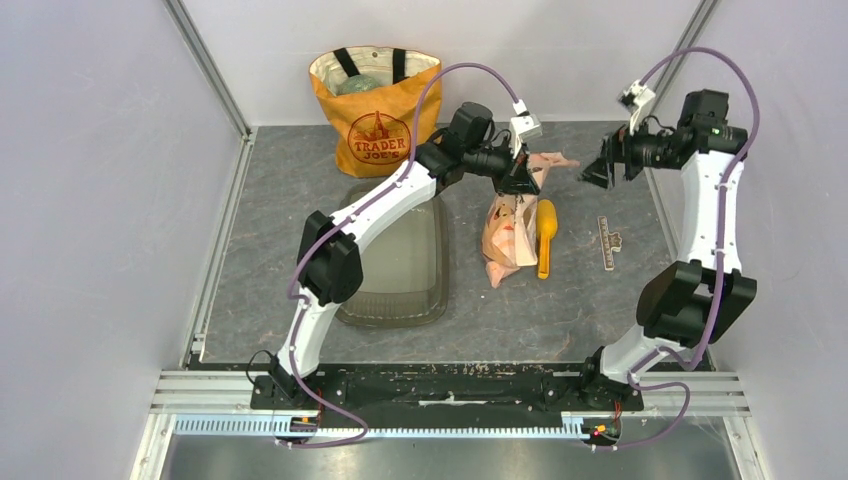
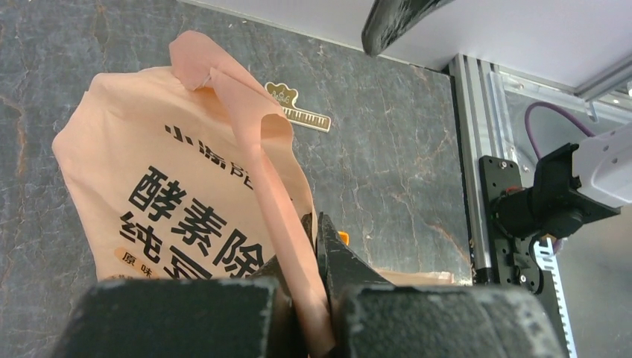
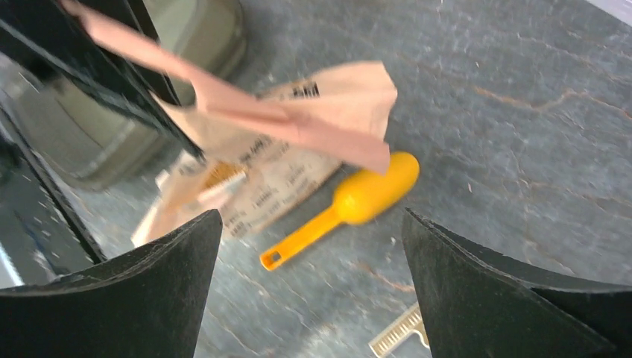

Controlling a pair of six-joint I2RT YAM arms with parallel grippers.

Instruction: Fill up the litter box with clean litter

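The smoky grey litter box [image 1: 415,262] lies left of centre, with my left arm crossing over it; no litter shows inside it. A crinkled pinkish-tan printed bag [image 1: 508,232] lies just right of it. My left gripper [image 1: 520,176] is shut on a strip at the bag's top edge, seen up close in the left wrist view [image 2: 322,250]. My right gripper [image 1: 601,170] hangs open to the right of the bag with nothing between its fingers [image 3: 311,216]. The clean litter is hidden from view.
A yellow scoop [image 1: 547,236] lies beside the bag on its right, also seen below the right gripper [image 3: 359,200]. A small wooden comb-shaped piece [image 1: 608,243] rests further right. An orange tote bag [image 1: 375,100] stands at the back, behind the box.
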